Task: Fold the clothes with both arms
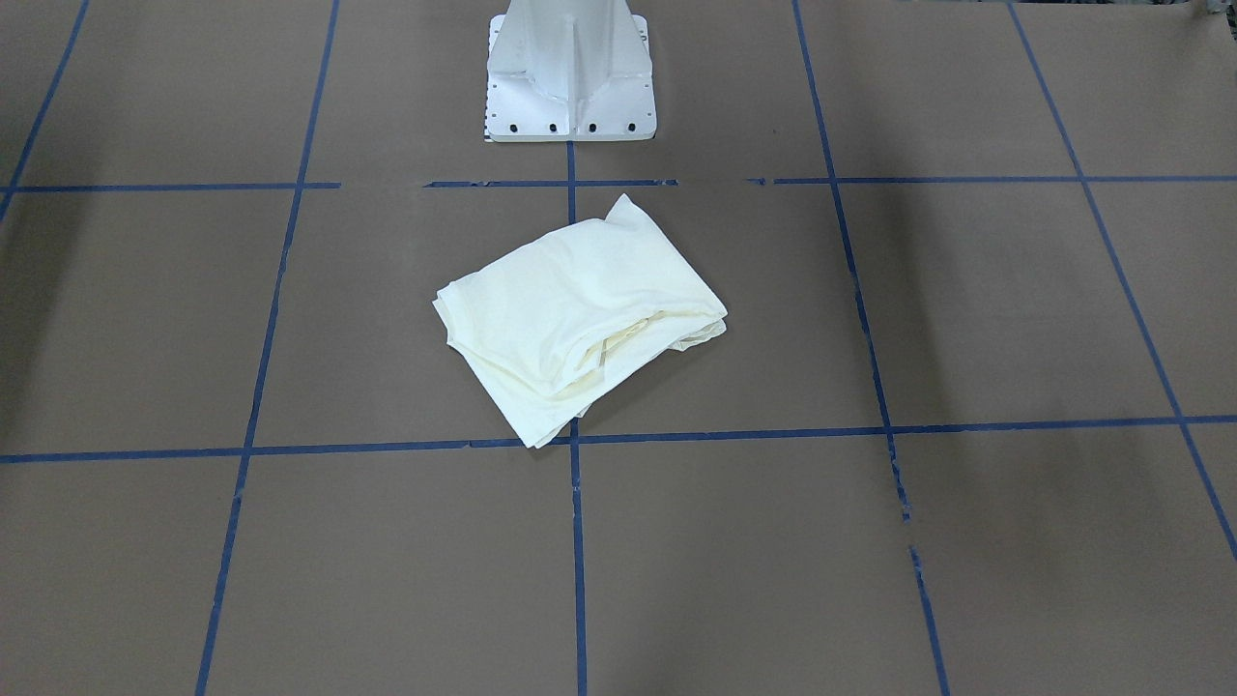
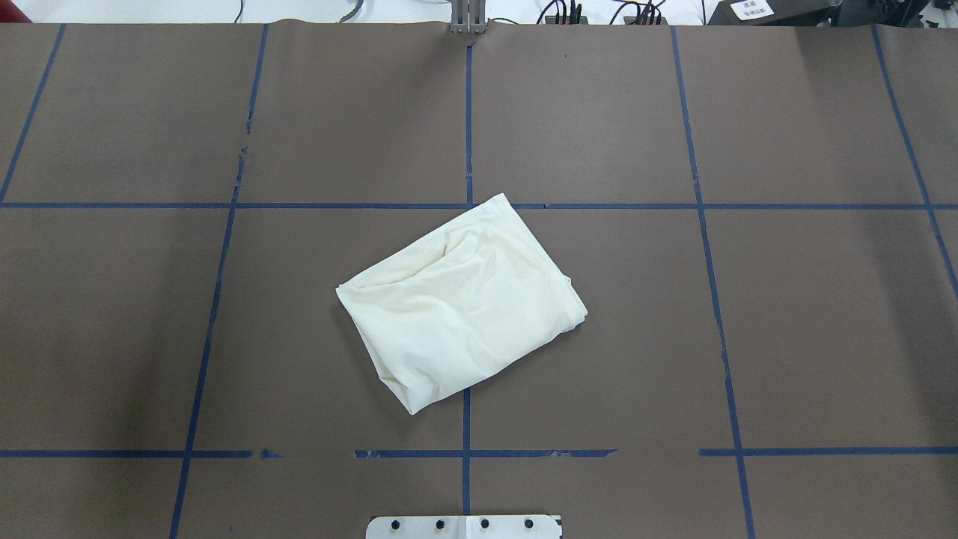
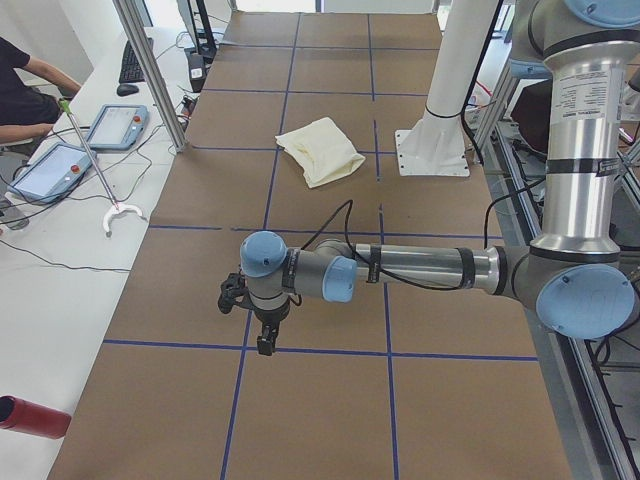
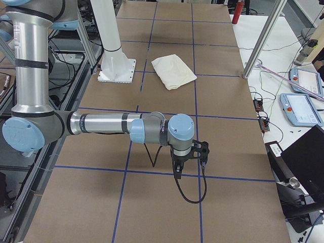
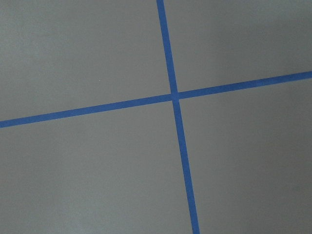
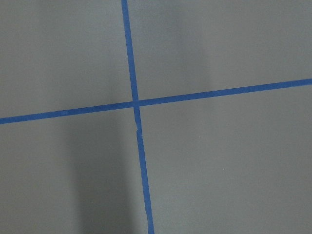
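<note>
Though far from shirt (image 2: pixel 460 303), arms (image 3: pixel 420 268) (image 4: pixel 101 123) seemingly level

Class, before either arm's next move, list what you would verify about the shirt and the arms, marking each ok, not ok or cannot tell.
1. T-shirt lies folded on the table: ok.
2. Nothing rests on the T-shirt: ok.
3. Left gripper clear of the T-shirt: ok.
4. Right gripper clear of the T-shirt: ok.
5. Grippers open: cannot tell.
6. Layers flush at the open edge: not ok, they splay.
</note>
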Controlling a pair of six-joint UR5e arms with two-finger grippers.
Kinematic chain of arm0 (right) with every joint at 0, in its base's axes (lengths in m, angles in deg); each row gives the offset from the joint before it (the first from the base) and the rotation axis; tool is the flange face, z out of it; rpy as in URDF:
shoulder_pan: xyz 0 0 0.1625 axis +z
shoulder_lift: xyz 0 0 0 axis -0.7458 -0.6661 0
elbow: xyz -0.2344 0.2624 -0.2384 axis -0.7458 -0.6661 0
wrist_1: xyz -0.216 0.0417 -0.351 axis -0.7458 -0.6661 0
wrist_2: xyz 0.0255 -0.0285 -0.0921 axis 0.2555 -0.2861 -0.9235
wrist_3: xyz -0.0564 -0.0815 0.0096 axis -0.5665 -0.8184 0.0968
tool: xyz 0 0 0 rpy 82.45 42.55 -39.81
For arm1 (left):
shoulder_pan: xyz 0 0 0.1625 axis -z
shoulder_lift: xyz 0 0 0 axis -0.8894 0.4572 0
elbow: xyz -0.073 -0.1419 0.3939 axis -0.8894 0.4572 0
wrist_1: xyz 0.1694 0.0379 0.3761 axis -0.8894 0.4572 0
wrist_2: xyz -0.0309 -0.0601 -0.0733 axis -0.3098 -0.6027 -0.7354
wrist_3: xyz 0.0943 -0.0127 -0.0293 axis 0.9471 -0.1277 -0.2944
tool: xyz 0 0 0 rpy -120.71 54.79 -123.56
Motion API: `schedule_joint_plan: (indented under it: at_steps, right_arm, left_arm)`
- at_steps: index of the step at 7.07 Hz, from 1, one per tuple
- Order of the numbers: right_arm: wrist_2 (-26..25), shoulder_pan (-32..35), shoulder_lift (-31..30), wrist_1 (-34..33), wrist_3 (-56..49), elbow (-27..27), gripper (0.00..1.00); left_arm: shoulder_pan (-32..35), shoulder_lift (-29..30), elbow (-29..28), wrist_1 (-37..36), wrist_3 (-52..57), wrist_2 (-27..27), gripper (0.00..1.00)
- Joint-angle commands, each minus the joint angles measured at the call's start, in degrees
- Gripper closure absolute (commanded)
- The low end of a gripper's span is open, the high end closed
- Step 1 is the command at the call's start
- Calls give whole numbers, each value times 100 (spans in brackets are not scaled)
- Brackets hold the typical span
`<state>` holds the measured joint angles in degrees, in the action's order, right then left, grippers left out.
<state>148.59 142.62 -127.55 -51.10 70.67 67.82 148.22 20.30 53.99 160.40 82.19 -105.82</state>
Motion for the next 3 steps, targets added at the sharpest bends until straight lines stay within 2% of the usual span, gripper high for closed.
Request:
schedule_joint_plan:
  at_steps: [1, 3]
  right_arm:
    - [-55, 0, 0, -7, 0, 0, 0]
    - [-65, 0, 0, -7, 0, 0, 0]
  left_arm:
    - [0, 0, 4, 0, 7, -1, 0]
    - [0, 0, 21, 0, 7, -1, 0]
